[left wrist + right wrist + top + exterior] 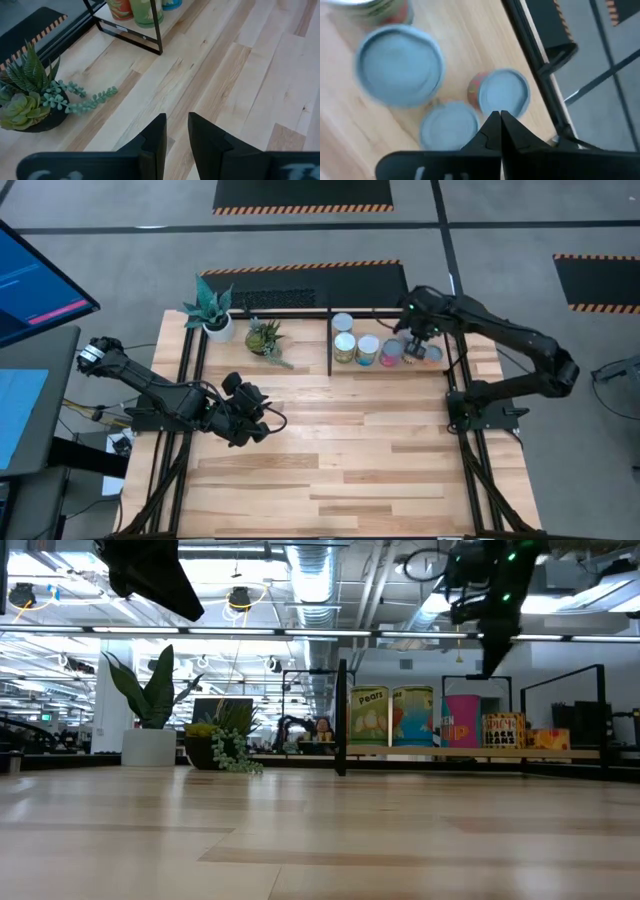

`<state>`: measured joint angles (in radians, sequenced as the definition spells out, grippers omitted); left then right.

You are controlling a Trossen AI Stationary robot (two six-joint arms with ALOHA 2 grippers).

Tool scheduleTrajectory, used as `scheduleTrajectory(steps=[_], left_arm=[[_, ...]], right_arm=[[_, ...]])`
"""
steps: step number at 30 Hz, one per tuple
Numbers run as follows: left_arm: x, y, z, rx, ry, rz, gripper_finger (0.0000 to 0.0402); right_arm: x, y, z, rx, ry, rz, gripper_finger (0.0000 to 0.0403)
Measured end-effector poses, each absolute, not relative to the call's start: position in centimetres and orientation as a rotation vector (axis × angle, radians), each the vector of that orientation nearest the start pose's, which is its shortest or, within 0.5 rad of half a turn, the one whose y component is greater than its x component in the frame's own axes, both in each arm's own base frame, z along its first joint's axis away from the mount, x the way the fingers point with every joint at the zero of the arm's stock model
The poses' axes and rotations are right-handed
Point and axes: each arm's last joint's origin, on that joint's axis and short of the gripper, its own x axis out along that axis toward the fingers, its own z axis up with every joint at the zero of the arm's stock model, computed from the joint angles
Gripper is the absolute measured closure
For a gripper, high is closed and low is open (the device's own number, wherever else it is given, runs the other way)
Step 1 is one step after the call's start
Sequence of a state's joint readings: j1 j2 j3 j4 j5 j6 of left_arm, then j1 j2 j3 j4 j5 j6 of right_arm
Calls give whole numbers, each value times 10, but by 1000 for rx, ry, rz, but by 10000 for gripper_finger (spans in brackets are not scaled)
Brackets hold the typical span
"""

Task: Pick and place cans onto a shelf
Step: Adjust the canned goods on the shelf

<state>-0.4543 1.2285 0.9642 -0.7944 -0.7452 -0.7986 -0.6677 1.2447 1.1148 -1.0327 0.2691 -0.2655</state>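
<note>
My left arm comes in from the left edge of the surface and bends toward the middle. My left claw (252, 420) hangs over the left half of the surface, holding nothing, with a small gap between its two dark fingers (155, 140). My right arm reaches from the right edge up to the far right corner. My right claw (418, 338) points down there, fingers pressed tight together, holding nothing.
</note>
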Motion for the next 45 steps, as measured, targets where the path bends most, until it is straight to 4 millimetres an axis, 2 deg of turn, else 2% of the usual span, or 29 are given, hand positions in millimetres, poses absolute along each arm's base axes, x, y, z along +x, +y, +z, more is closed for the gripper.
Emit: scheduleTrajectory(steps=[8,12,16,19,23,45], left_arm=[[213,-82,268,-144,695,574,332],[213,-82,268,-153,692,577,332],[213,-82,268,-155,695,575,332],[213,-82,268,-155,695,575,332],[213,-82,268,-155,695,575,332],[213,-82,268,-155,695,575,332]], right_arm=[[203,-183,259,106,1394,-652,395],[213,-206,264,129,1380,-684,395],[217,-218,265,215,1343,-638,395],[221,-222,250,316,1369,-568,395],[224,-227,240,304,1410,-594,395],[217,-232,240,323,1422,-641,395]])
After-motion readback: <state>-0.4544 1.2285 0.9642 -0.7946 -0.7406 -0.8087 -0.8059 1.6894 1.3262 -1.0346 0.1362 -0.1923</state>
